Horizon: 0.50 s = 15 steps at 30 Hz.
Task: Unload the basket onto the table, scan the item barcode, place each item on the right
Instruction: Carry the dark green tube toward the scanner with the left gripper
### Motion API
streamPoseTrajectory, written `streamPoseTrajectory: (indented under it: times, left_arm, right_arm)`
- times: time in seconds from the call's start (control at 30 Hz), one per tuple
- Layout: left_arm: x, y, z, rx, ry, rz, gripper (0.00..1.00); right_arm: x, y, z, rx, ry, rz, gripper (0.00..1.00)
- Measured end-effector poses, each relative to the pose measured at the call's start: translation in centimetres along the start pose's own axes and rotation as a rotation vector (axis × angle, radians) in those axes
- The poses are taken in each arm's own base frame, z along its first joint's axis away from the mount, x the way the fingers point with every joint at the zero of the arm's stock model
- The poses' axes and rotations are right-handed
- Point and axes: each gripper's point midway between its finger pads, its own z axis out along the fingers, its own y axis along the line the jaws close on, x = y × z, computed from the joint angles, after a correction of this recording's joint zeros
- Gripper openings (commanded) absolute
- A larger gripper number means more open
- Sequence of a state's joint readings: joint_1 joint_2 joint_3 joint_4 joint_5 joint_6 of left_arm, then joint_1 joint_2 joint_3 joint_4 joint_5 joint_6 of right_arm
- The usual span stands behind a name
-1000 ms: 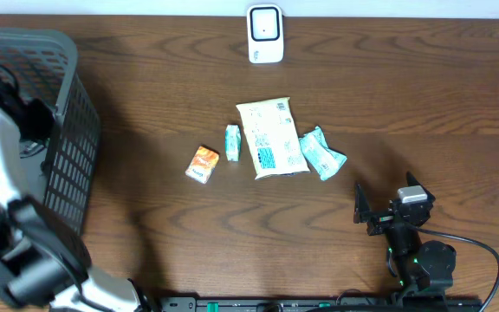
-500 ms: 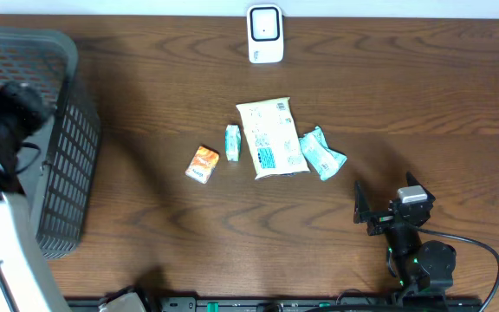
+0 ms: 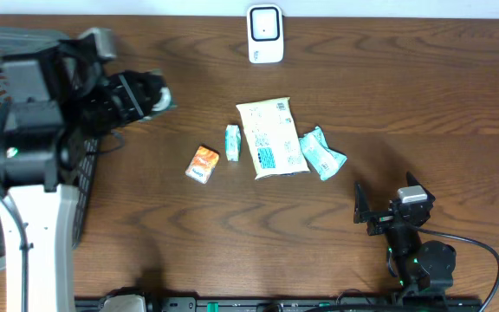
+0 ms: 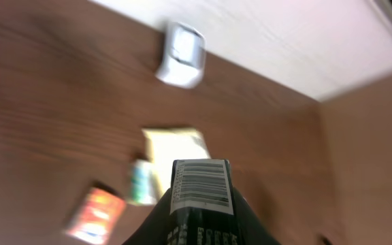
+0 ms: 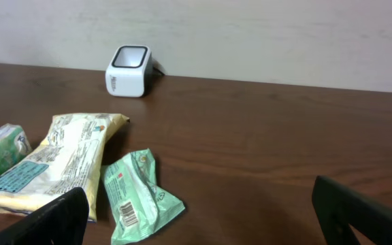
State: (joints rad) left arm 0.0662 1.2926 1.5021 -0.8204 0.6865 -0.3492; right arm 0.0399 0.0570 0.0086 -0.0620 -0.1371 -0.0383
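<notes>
Left claw [image 3: 157,97], at ten o'clock on the table [image 3: 423,87], is clamped on a dark packet [image 4: 201,185], well apart from the scanner [image 3: 265,35] at twelve. Right claw [image 3: 386,198] rests at five, fingers apart.

A: Item?
B: One dark pack [image 4: 200,219], white barcode label [image 4: 201,184] facing the wrist camera, pinched in left gripper [image 4: 201,235], above the table [image 3: 423,95].
A: And the scanner [image 3: 265,33]?
B: White, upright, far table edge, well apart from pack.
</notes>
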Motion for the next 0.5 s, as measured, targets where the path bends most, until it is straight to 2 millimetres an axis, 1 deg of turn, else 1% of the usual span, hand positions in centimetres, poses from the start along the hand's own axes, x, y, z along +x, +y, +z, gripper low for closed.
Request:
streamPoseTrajectory:
  times: [0.1, 0.2, 0.37, 0.5]
  left_arm:
    - [0.7, -2.0, 1.1, 0.13, 0.071, -0.029, 0.12]
    - [0.9, -4.2, 1.3, 0.284, 0.129, -0.055, 0.11]
    - [1.9, -7.4, 0.1, 0.48, 0.241, -0.132, 0.11]
    - [2.8, -9.2, -1.4, 0.6, 0.334, -0.183, 0.11]
  right_arm:
    - [0.0, 0.0, 0.0, 0.0, 0.0, 0.0, 0.99]
    - [0.0, 0.0, 0.0, 0.0, 0.0, 0.0, 0.99]
    - [0.0, 0.0, 0.0, 0.0, 0.0, 0.0, 0.99]
    - [0.0, 0.0, 0.0, 0.0, 0.0, 0.0, 0.99]
